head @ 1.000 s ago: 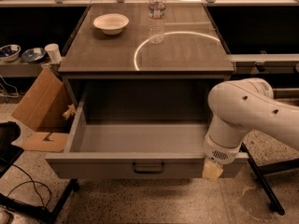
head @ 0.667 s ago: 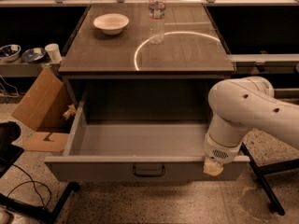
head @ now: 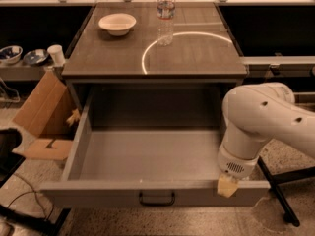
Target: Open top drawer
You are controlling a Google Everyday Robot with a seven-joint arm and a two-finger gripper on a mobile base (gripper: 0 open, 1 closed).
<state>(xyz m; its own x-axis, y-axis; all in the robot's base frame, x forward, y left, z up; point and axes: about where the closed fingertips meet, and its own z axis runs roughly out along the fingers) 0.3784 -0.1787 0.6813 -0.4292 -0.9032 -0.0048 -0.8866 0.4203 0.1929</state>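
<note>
- Cabinet (head: 197, 65), grey, with a flat top.
- Top drawer (head: 147, 156) pulled far out beneath it.
- Gripper (head: 227, 186) at the drawer's front rim, right of the handle (head: 156, 198); its state cannot be told.
- Water bottle (head: 166, 14) and white bowl (head: 117, 23) on the cabinet top.

gripper (head: 227, 186): pale yellow, at the front rim of the top drawer (head: 147, 156) | top drawer: plain grey inside and out | handle (head: 156, 198), left of the jaws: dark | arm (head: 261, 117), above the jaws: white | counter (head: 98, 58), beyond the jaws: grey-brown grain, white ring | bowl (head: 117, 23): cream | cardboard box (head: 42, 112), far left: tan
</note>
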